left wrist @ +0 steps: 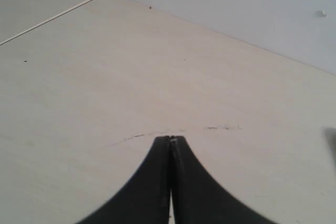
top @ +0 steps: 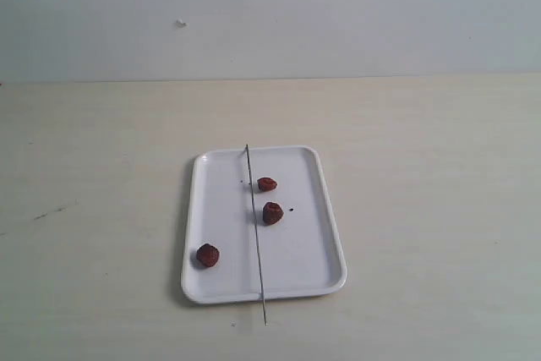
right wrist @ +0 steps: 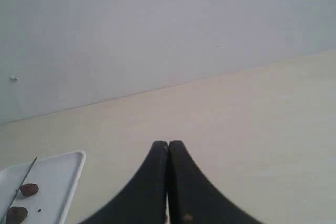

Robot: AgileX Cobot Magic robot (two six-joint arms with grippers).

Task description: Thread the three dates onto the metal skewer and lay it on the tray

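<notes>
The white tray point(top: 321, 234) lies in the middle of the table. Three dark red-brown dates rest loose on it: one point(top: 267, 183) toward the far end, one point(top: 272, 213) in the middle, one point(top: 208, 254) at the near left. The thin metal skewer point(top: 255, 234) lies lengthwise across the tray, its near tip past the front rim. No arm shows in the exterior view. My left gripper point(left wrist: 170, 139) is shut and empty over bare table. My right gripper point(right wrist: 168, 143) is shut and empty, with the tray corner point(right wrist: 73, 174), skewer point(right wrist: 23, 179) and two dates point(right wrist: 29, 189) off to its side.
A pale wooden table point(top: 439, 209) runs back to a plain grey-white wall point(top: 338, 14). A faint dark scuff point(top: 51, 211) marks the table at the left. A tiny dark speck point(top: 292, 210) sits on the tray.
</notes>
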